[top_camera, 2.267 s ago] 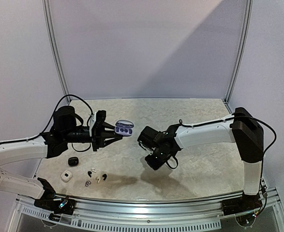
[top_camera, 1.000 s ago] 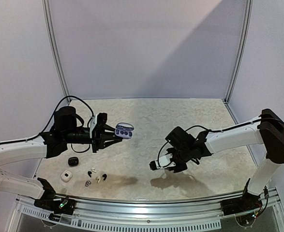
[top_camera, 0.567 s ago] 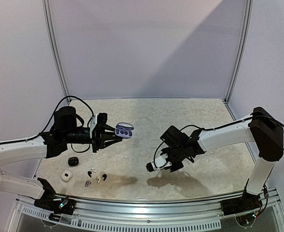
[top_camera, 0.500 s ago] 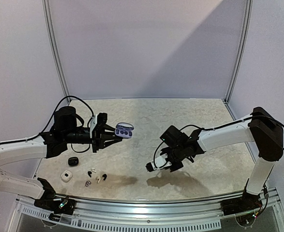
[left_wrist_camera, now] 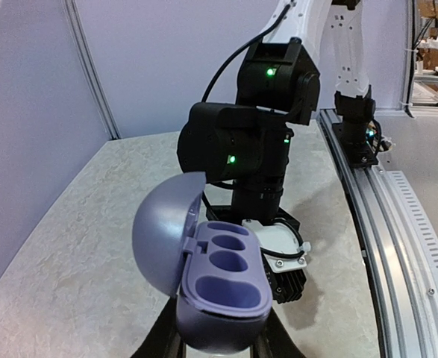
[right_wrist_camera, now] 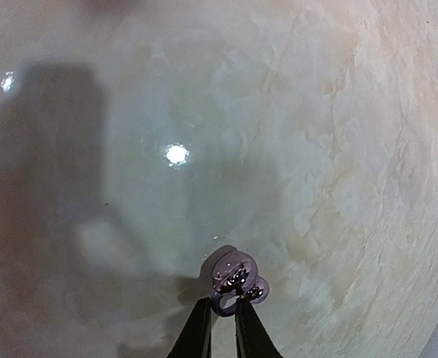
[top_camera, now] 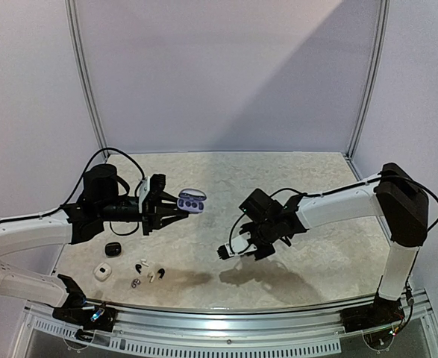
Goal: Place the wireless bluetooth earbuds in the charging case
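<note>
Above the pale marbled table (top_camera: 323, 179), the step in hand seemed to be picking an earbud up off the table. The left gripper (top_camera: 175, 208) was clamped shut on an open lavender pebble-shaped charging case (left_wrist_camera: 220, 292), held aloft with its wells empty. Well apart from it, the right gripper (top_camera: 225, 252) held its nearly closed jaws at a tiny greyish-lavender earbud (right_wrist_camera: 232, 274) still on the table, not yet gripped. Next, the earbud likely needed gripping and lifting.

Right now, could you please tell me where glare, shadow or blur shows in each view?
Right wrist: a glare spot and a broad dark shadow on the glossy marbled table, small lavender earbud sharp. Left wrist: open lavender plastic charging case sharp, evenly lit. Top external: soft shadow under the right gripper.
</note>
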Robot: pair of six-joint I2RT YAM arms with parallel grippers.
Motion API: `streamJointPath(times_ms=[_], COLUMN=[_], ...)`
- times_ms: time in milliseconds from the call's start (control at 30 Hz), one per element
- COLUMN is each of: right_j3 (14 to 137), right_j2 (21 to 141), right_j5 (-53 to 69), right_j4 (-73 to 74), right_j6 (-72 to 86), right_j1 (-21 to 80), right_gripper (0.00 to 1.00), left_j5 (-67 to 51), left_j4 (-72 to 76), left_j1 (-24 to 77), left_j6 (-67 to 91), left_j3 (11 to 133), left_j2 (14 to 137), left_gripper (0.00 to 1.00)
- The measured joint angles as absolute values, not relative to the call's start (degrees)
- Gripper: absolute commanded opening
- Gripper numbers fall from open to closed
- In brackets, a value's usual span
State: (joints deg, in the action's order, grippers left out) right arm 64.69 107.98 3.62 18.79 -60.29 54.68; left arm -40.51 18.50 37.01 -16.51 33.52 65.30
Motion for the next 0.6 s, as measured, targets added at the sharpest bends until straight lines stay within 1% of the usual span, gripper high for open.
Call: streamJointPath(times_ms=[133, 600], right_j3=[65.9, 69.1], right_j2=[108.8, 111.3], right_j5=[3.6, 3.5], right_j4=[18.8, 18.8], right_j6=[-60.3, -60.3], right_j1=[54.7, 54.7], right_gripper=[0.16, 0.14], left_j5=[-40.4, -40.2], left_j4=[18.5, 18.5], left_j1=[37.0, 37.0], left_j6=[-16.5, -16.5], left_j3=[33.5, 33.5], left_j2=[65.3, 65.3], left_gripper=[0.00, 0.00])
